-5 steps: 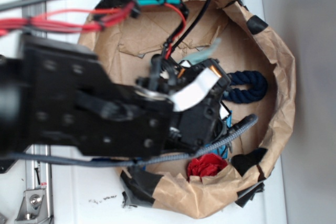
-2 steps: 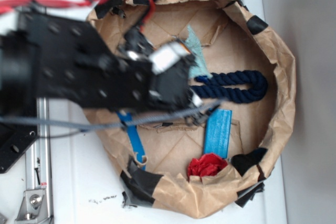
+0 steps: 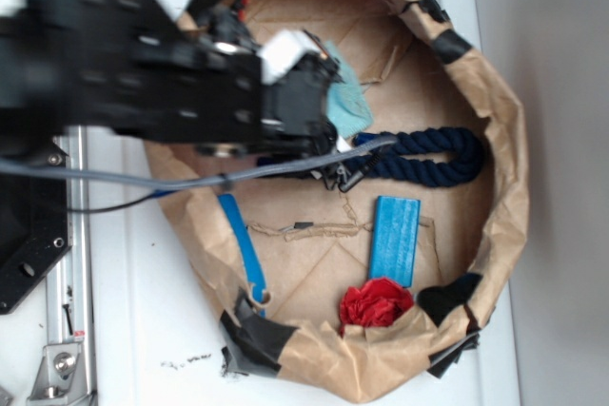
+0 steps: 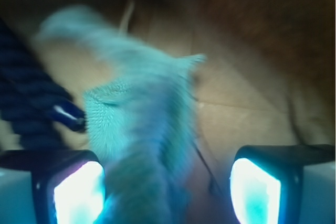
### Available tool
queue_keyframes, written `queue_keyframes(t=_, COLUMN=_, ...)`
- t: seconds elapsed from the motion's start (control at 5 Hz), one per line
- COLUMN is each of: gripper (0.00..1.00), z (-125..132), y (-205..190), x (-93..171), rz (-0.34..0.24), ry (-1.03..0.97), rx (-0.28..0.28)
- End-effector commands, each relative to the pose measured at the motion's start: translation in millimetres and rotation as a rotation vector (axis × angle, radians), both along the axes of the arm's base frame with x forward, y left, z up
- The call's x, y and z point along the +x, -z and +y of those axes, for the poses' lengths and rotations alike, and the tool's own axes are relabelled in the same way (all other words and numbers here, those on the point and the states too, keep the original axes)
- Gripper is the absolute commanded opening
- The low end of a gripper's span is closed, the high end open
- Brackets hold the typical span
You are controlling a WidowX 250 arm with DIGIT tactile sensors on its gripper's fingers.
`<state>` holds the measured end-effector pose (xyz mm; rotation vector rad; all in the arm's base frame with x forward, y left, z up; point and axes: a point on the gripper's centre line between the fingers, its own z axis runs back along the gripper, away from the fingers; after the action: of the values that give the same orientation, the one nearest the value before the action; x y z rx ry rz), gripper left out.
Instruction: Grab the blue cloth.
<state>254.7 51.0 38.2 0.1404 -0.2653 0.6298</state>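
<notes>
I see the gripper (image 4: 168,187) with its jaws standing wide apart and nothing clamped. The cloth (image 4: 142,129) lies on the bag (image 3: 509,140) floor, reaching in between the jaws, nearer one pad, just beside the rope (image 3: 433,154), blurred on wrist.

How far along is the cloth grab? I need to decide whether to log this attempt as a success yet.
Done: the gripper has reached the blue cloth, which lies between its fingers near the navy rope. In hand: the fingers stand apart, so no clamp shows. Left: closing on the cloth and lifting it from the paper-lined basket.
</notes>
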Motion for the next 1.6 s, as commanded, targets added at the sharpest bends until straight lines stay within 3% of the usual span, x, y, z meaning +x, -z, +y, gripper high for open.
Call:
queue_keyframes(t=0.0, gripper=0.00, z=-4.2, y=-10.5, x=32.1, rz=0.079, ry=0.197, rx=0.103)
queue_keyframes(t=0.2, gripper=0.00, z=-15.1, y=-57.0, x=18.6, rz=0.234, ry=0.296, rx=-0.152)
queue_keyframes(t=0.4, gripper=0.00, z=-7.4, y=-105.5, x=12.0, rz=0.287, ry=0.365, rx=-0.039)
queue_keyframes(t=0.6, gripper=0.00, z=-20.4, y=-154.4, x=5.9, rz=0.279, ry=0.338, rx=-0.103)
queue_keyframes(t=0.8, gripper=0.00, z=-36.4, y=-200.1, x=2.2, rz=0.282, ry=0.361, rx=-0.111)
queue_keyframes(t=1.0, gripper=1.00, z=-41.9, y=-193.9, x=0.2, rz=0.236, ry=0.360, rx=-0.046)
queue_keyframes(t=1.2, gripper=1.00, z=-35.7, y=-143.8, x=11.1, rz=0.215, ry=0.457, rx=-0.185)
queue_keyframes(t=1.4, gripper=1.00, z=-22.2, y=-98.4, x=14.2, rz=0.087, ry=0.533, rx=-0.064)
